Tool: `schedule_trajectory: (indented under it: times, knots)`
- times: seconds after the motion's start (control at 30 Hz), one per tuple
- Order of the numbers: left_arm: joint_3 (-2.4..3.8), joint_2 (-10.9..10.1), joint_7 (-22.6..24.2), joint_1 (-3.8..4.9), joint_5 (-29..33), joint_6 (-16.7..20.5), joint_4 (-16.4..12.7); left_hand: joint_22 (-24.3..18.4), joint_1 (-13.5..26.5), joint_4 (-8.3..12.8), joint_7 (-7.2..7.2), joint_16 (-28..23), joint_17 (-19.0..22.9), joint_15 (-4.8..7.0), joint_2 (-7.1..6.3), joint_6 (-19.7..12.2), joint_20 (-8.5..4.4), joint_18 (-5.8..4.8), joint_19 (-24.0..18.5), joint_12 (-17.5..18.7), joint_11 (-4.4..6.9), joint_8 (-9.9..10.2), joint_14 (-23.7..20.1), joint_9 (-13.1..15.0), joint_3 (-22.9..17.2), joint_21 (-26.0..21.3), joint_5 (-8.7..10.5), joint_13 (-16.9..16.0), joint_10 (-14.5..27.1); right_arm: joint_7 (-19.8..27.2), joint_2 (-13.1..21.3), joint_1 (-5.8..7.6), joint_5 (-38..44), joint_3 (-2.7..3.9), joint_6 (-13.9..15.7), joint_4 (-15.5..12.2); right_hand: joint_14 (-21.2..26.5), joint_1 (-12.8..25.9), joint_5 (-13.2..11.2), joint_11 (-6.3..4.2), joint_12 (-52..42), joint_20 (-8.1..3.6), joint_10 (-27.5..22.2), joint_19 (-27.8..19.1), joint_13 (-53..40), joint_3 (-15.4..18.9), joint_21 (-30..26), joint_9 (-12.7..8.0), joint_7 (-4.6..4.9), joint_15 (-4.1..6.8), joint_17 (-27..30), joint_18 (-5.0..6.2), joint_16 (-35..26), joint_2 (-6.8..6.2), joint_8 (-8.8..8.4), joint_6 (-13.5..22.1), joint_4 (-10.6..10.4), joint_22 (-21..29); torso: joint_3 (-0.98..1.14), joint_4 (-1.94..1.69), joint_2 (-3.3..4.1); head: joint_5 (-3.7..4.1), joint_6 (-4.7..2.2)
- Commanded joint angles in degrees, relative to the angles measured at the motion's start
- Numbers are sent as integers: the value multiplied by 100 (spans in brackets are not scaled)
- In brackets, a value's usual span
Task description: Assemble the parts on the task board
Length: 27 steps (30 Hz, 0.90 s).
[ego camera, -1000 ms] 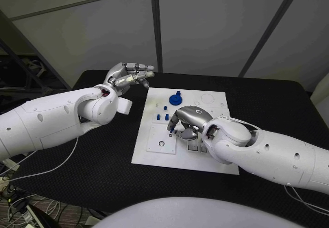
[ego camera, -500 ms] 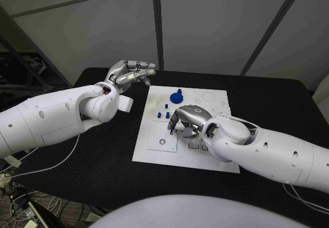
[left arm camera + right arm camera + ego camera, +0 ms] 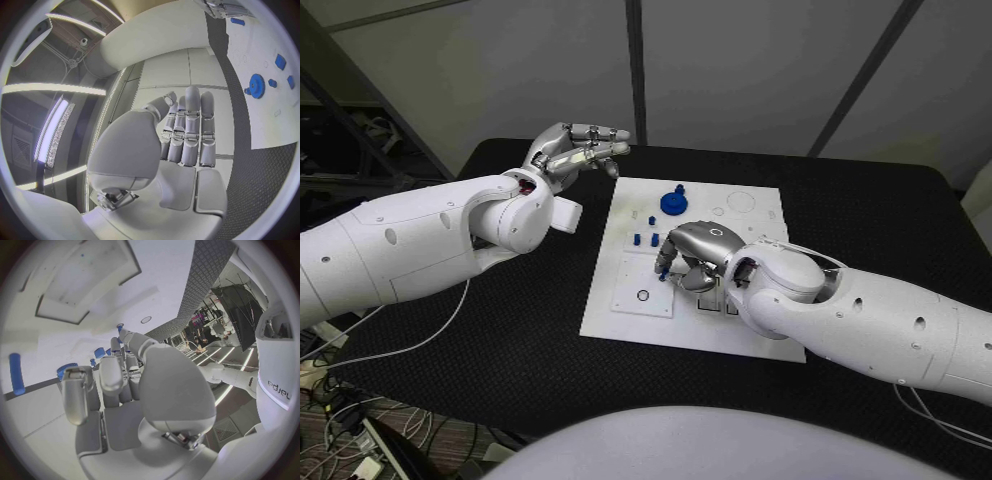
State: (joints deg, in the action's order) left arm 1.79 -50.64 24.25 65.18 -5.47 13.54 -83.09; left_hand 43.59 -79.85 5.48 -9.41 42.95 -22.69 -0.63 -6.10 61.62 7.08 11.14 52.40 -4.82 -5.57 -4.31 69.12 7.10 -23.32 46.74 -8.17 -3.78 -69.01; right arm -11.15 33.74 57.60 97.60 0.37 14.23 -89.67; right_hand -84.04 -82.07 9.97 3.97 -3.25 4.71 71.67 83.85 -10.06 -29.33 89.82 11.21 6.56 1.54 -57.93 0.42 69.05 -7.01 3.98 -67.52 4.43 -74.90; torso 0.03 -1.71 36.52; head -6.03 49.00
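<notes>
One black table point(image 3: 516, 330) bears the task board point(image 3: 625, 325); right hand point(image 3: 692, 258) curled downward, grasp unclear.

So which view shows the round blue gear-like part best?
The head view: the round blue part stands whole on the task board, with its surroundings. The left wrist view shows it small near the rim; the right wrist view shows a hand-hidden sliver.

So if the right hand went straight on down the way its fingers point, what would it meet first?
Most likely the task board itself: the right hand hovers fingers-down over its middle, with small blue parts just beyond. Whether it already touches is unclear.
</notes>
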Motion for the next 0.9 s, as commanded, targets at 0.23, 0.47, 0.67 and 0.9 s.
schedule_trajectory:
  times: [0.23, 0.47, 0.67, 0.9]
  knots:
    - [8, 17, 1, 9, 20, -68, 10, -6, 30, 14, -12, -26, 6, -33, 19, -37, -3, -69, -33, 30, -9, 40, 2, -10, 9, -30, -11, 2, 22, -5, -14, -5, 68, -1, -207, 8, -69, 42, 12, -89, -34, -21, 80, 596, -2, 6, -10, -7, 18, 9, 8, -33, 7, 33, -18, 41, 36, -1484, 1, 2, -1, 4, 15]
    - [8, 21, -3, 9, 20, -66, 25, -10, 29, 20, -14, -36, 11, -35, 20, -44, -1, -69, -34, 32, -12, 44, 2, -12, 9, -37, -13, 1, 28, -4, -18, -10, 71, -2, -215, -3, -70, 44, 12, -89, -35, -20, 80, 599, -1, 4, -6, -7, 18, 9, 4, -34, 10, 35, -17, 39, 38, -1487, 0, 3, -3, -2, 29]
    - [8, 22, -7, 9, 20, -67, 24, -10, 29, 20, -14, -36, 11, -35, 20, -44, -1, -69, -34, 32, -12, 44, 2, -12, 9, -37, -13, 1, 28, -59, -41, -11, 114, -2, -193, 18, -70, 48, 10, -88, -36, -20, 80, 597, -1, 3, -9, -6, 19, 9, 5, -33, 11, 37, -16, 38, 40, -1484, -1, 3, 0, 1, 32]
    - [8, 21, -12, 9, 20, -70, 21, -10, 29, 20, -14, -36, 11, -35, 20, -44, -1, -69, -34, 32, -12, 44, 2, -12, 9, -37, -13, 1, 28, -143, -92, -12, 195, -5, -161, 58, -62, 123, -22, -75, -28, -7, 30, 581, 18, 5, -32, -12, 32, -7, 39, -26, -1, 31, -31, 73, 57, -1463, -3, 2, 0, 0, 26]
